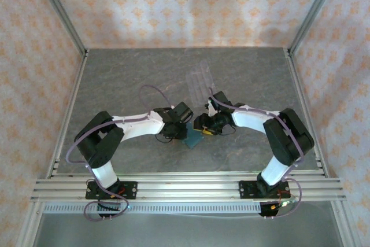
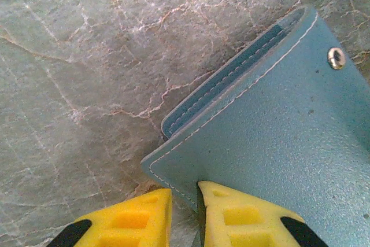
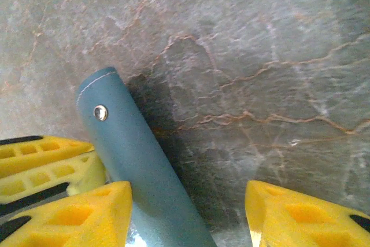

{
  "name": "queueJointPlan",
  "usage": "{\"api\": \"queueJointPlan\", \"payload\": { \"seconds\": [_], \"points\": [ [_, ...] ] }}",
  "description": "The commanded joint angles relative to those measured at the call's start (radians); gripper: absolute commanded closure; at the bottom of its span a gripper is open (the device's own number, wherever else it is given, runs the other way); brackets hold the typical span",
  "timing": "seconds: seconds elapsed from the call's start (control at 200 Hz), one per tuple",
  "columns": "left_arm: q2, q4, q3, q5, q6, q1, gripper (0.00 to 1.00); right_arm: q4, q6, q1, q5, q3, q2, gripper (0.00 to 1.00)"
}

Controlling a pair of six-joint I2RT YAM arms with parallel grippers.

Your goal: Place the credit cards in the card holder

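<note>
Top external view: both arms are reaching inward and meeting over the middle of the grey marbled table (image 1: 127, 79). The card holder (image 1: 192, 140) is lying on the table between the two wrists, partly covered by them. The left gripper (image 1: 182, 135) is sitting at its left side and the right gripper (image 1: 206, 131) at its right side. A clear ridged tray (image 1: 202, 78) is lying farther back, apart from the card holder.

Left wrist view: the left gripper (image 2: 184, 194) is clenching the near edge of the card holder (image 2: 277, 131), with its yellow jaws standing nearly together on the stitched teal flap. The flap is rising off the table (image 2: 87, 85), exposing a second teal layer beneath it. The pale stud (image 2: 336, 58) is showing near the flap's far corner.

Right wrist view: the right gripper (image 3: 189, 189) is standing released, jaws wide. The raised flap of the card holder (image 3: 133, 154) is passing between them, just beside one jaw and well apart from the other. The stud (image 3: 100, 112) is facing the camera. The left gripper's fingers (image 3: 46, 160) are showing beside the flap.
</note>
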Motion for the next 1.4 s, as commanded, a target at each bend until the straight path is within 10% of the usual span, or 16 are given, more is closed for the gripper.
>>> {"api": "queueJointPlan", "payload": {
  "seconds": [0.0, 0.285, 0.48, 0.861, 1.146, 1.396],
  "points": [
    [0.052, -0.037, -0.055, -0.025, -0.013, -0.005, 0.81, 0.073, -0.007, 0.002, -0.078, -0.02, 0.011, 0.47],
    [0.06, -0.021, -0.069, -0.024, -0.022, -0.005, 0.81, 0.101, -0.005, 0.074, -0.149, 0.0, 0.09, 0.6],
    [0.013, -0.036, -0.076, -0.018, -0.024, 0.009, 0.81, 0.074, -0.002, 0.06, -0.089, -0.021, -0.048, 1.0],
    [-0.202, -0.162, -0.099, -0.062, -0.01, 0.137, 0.62, -0.598, -0.155, 0.159, 0.967, 0.194, -0.308, 1.0],
    [-0.331, -0.313, -0.125, -0.149, -0.103, 0.232, 0.57, -0.781, -0.002, 0.432, 1.32, 0.321, -0.049, 1.0],
    [-0.515, -0.419, -0.16, -0.17, -0.129, 0.372, 0.53, -0.823, 0.12, 0.57, 1.39, 0.461, 0.218, 0.97]
  ]
}}
